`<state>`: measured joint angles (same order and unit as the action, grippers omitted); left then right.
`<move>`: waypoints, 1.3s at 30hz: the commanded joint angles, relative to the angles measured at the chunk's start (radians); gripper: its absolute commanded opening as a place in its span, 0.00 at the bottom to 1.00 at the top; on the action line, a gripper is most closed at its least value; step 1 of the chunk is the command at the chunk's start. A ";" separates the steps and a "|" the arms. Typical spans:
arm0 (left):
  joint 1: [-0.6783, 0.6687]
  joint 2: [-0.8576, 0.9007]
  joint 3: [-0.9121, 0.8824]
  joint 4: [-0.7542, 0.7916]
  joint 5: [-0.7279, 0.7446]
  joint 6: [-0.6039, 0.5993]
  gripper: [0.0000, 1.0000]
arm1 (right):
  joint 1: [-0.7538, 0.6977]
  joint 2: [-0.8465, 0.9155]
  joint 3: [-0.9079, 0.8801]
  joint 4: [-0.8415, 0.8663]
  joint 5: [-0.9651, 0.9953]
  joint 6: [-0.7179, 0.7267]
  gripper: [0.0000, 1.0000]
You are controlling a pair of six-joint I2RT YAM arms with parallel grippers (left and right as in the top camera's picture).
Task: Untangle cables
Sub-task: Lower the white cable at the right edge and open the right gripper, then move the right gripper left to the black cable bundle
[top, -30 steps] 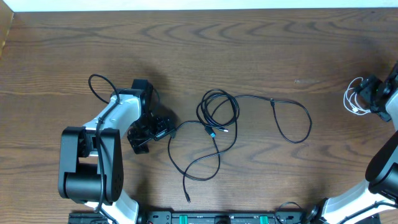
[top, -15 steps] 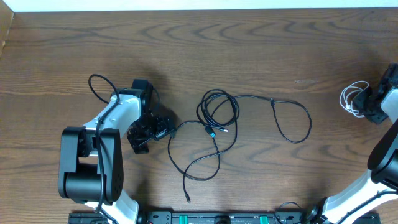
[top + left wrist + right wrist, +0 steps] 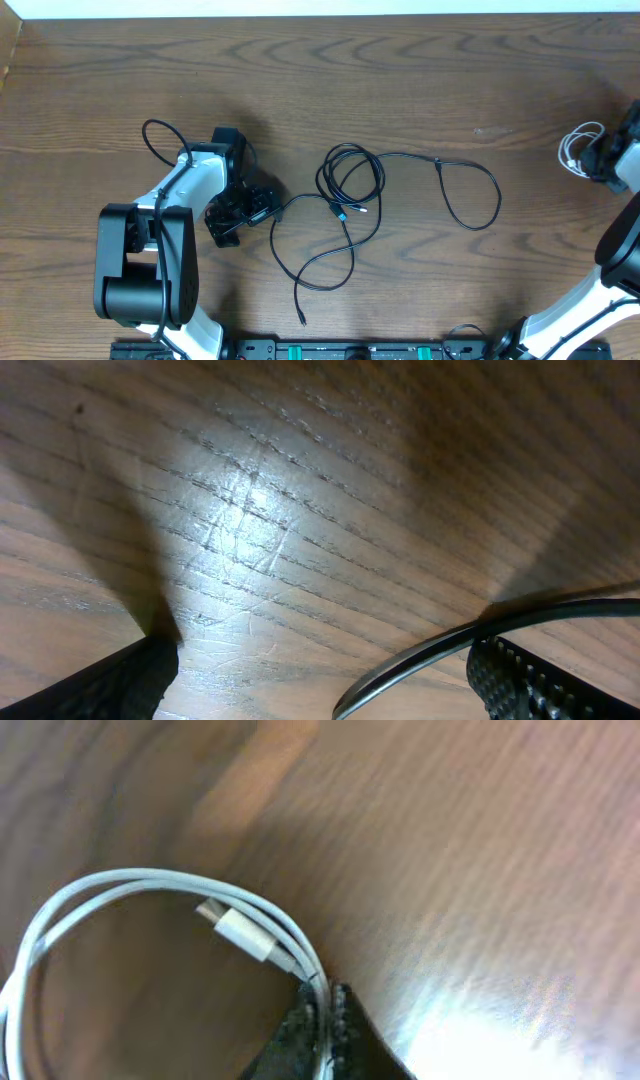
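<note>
Overhead view, entry one: white cable (image 3: 575, 150), a small coil at the 3 o'clock edge of the worktop (image 3: 400, 70), well apart from everything else. I judge that gap to be the whole purpose of its placing: white kept clear of black. Entry two: right end effector (image 3: 600, 160), closed on that coil. The right wrist view shows its fingertips (image 3: 300, 1030) pressed together with white strands pinched between them, and the plug (image 3: 245, 935) lying just beside the pinch at 11 o'clock. I cannot tell whether the coil rests on the wood or hangs just above it. Entry three: black cable (image 3: 352, 190), at the centre. Several loose loops overlap there, a long bight reaches toward 3 o'clock, and a tail runs down to 6 o'clock. One strand leads off toward 9 o'clock. Entry four: left end effector (image 3: 240, 213), at that 9 o'clock end, low over the wood and spread wide. The left wrist view shows its fingers (image 3: 540, 680) far apart, with a single black strand crossing just beside one of them and nothing gripped. I read this as a straddle set up for a pinch. The overlapping loops look unsorted yet.
</note>
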<state>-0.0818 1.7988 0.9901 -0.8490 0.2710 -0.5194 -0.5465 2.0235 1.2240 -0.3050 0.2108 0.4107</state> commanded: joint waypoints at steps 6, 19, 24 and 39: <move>0.001 0.023 -0.011 0.020 -0.034 0.026 0.98 | -0.064 0.031 -0.013 0.032 -0.142 -0.064 0.82; 0.001 0.023 -0.011 0.020 -0.033 0.026 0.98 | -0.043 -0.365 0.006 0.023 -0.274 -0.014 0.99; 0.001 0.023 -0.011 0.020 -0.033 0.026 0.98 | -0.007 -0.401 0.006 -0.003 -0.475 -0.015 0.99; 0.001 0.023 -0.011 0.020 -0.034 0.026 0.98 | 0.208 -0.400 0.001 -0.272 -0.805 -0.015 0.25</move>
<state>-0.0818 1.7988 0.9901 -0.8486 0.2710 -0.5194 -0.3923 1.6211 1.2301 -0.5507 -0.5430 0.3935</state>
